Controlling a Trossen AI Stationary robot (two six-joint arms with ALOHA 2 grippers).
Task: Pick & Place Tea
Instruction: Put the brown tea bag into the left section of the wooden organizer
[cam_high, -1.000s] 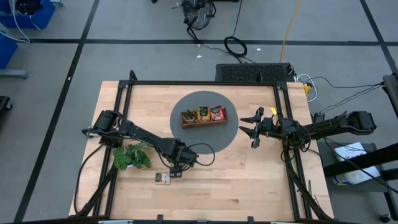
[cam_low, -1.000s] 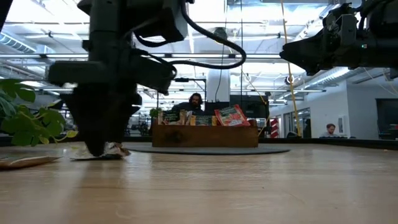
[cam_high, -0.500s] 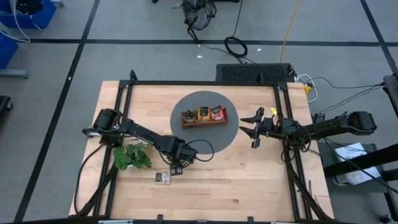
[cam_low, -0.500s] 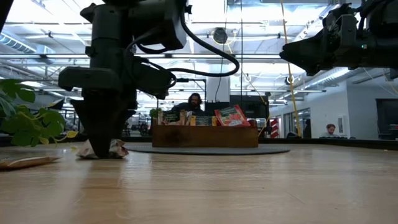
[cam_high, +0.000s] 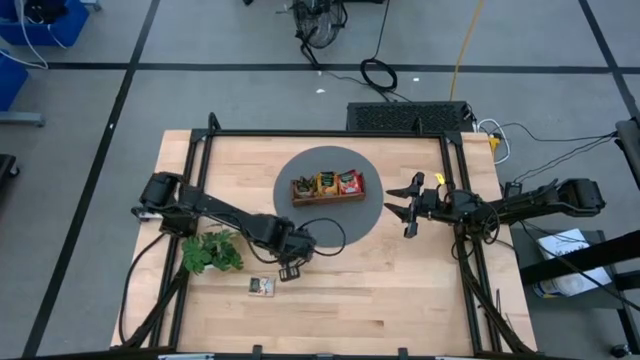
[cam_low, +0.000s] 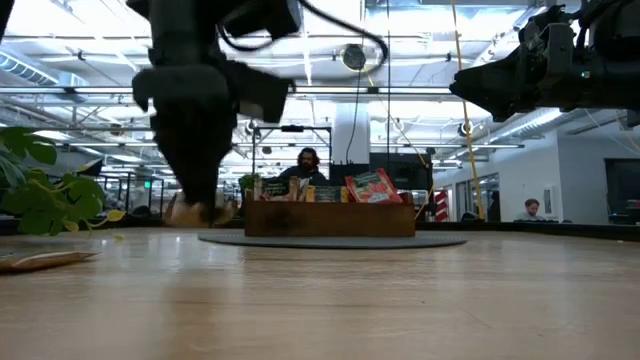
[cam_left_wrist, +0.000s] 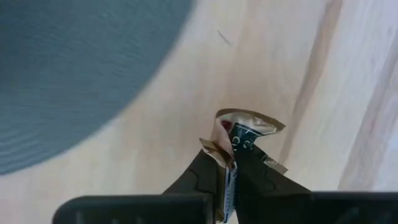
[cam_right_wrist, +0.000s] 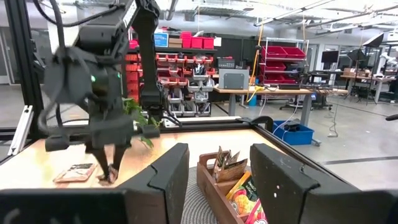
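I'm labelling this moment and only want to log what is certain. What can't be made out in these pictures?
- Print on the sachet in the left gripper: crumpled in the left wrist view, blurred in the low view.
- Sachet count in the wooden tray: too small in the high view; cut off by the right gripper in the right wrist view.
- Flat sachet on the table: print too small.

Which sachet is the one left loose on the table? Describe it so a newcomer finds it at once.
Start at the round grey mat holding the wooden tray, then go to the green plant sprig near the table's left edge. Beside it lies one flat tea sachet alone on bare wood. The other stray is crumpled in the left gripper.
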